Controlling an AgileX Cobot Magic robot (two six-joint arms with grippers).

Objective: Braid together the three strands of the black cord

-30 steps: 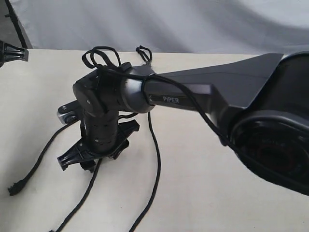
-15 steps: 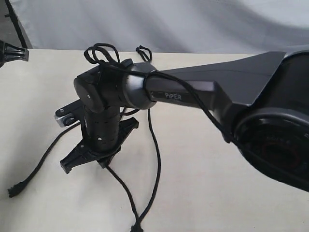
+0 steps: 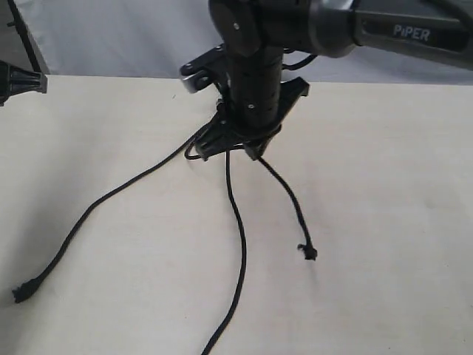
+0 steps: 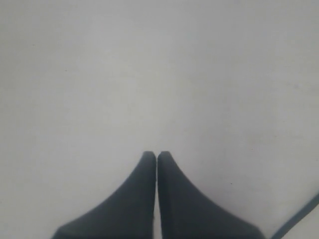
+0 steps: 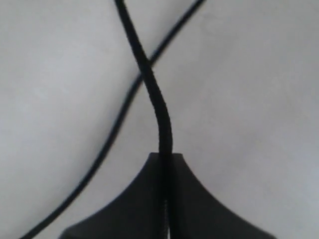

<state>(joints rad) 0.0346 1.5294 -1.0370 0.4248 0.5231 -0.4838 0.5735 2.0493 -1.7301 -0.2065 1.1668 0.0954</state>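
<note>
Near table (image 3: pixel 399 222) edge, right end effector (image 5: pixel 165 157) clamps strand (image 5: pixel 160 117); left end effector (image 4: pixel 157 155) clenched.

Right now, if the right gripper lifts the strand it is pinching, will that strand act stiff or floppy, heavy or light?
Probably floppy: the strand bends in a soft curve right out of the shut right gripper, so it should drape and trail. Likely very light, being so thin. Its surface looks matte, so it may not slip.
</note>
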